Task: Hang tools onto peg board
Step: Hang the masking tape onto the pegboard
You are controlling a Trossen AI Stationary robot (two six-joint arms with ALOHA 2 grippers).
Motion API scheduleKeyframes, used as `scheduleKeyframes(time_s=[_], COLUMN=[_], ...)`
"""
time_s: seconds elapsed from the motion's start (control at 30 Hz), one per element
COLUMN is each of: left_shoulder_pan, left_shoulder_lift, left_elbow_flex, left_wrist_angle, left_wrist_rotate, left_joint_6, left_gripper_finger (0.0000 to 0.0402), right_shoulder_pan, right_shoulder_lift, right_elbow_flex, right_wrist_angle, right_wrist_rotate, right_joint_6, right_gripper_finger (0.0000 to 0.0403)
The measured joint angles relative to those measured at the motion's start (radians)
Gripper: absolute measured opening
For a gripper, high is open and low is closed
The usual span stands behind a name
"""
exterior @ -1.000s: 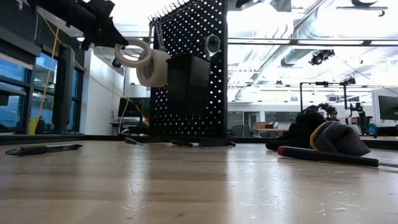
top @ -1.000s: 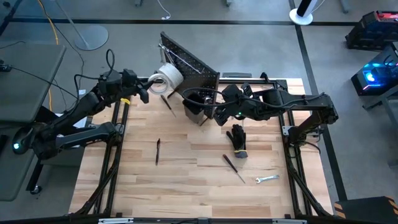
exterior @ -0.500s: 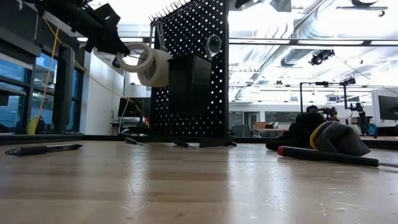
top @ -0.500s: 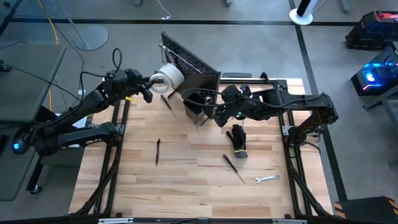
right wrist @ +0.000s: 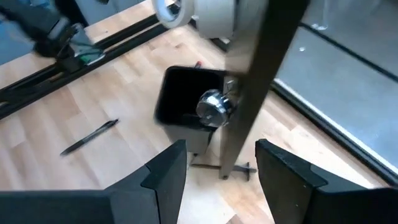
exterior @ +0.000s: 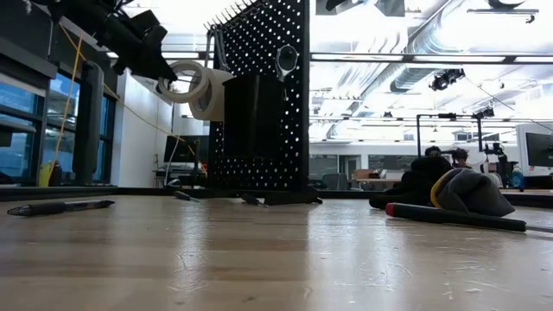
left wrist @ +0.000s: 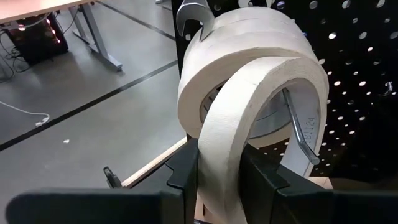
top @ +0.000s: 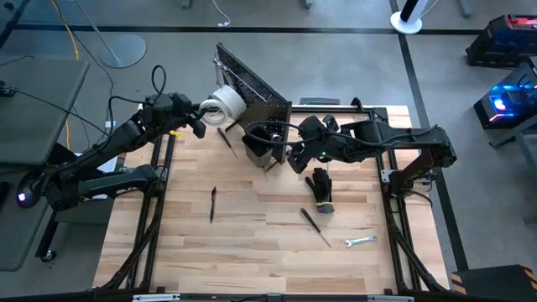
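Observation:
The black peg board stands upright at the table's far edge, with a black bin on its front. White tape rolls hang on a wire hook at its left side. My left gripper is shut on another white tape roll, held against the hung rolls; the hook's wire shows inside this roll's hole. My right gripper is open at the board's right edge, one finger on either side of it. My left gripper pinches the wall of the tape roll between its two fingers, one finger inside the hole and one outside. The fingers come about level from the table's left side. The roll is lifted clear of the table, tilted, its far part against the hung rolls. My right gripper stands around the board's right edge; I cannot tell whether a finger touches it.
A black glove, a dark screwdriver and a silver wrench lie on the table's right half. Slim dark tools lie at the left and near the board. A round silver piece sits on the board.
My left gripper has gone toward the peg board and a little down with the tape roll, rolling its wrist, so the roll now tips and lies against the hung rolls. The peg board has turned slightly, its right edge shifting toward the table's left.

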Motion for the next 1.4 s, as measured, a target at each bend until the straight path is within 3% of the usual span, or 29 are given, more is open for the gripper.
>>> scheduleKeyframes(time_s=[0.13, 0.27, 0.37, 0.43, 0.5, 0.73, 1.4], left_shoulder_pan=[0.0, 0.0, 0.0, 0.0, 0.0, -0.001, -0.001], left_shoulder_lift=[0.0, 0.0, 0.0, 0.0, 0.0, 0.0, 0.001], left_elbow_flex=[0.0, -0.001, -0.001, -0.001, -0.001, -0.002, -0.003], left_wrist_angle=[0.002, 0.003, 0.004, 0.004, 0.004, 0.011, 0.055], left_wrist_rotate=[-0.003, -0.004, -0.003, -0.003, -0.003, -0.004, 0.006], left_joint_6=[-0.002, -0.002, -0.002, -0.002, -0.002, -0.002, -0.003], left_gripper_finger=[0.0082, 0.0082, 0.0082, 0.0082, 0.0082, 0.0082, 0.0082], right_shoulder_pan=[0.006, 0.027, 0.019, 0.015, 0.009, -0.022, -0.041], right_shoulder_lift=[0.011, 0.049, 0.084, 0.111, 0.129, 0.13, 0.129], right_elbow_flex=[0.0, 0.0, 0.002, 0.002, 0.0, 0.001, 0.001], right_wrist_angle=[0.062, 0.221, 0.291, 0.281, 0.281, 0.285, 0.16], right_wrist_rotate=[-0.091, -0.089, -0.042, 0.049, 0.139, 0.225, 0.259], right_joint_6=[-0.088, -0.219, -0.214, -0.196, -0.196, -0.234, -0.223], right_gripper_finger=[0.0183, 0.0161, 0.0103, 0.0044, 0.0014, 0.0003, 0.0])
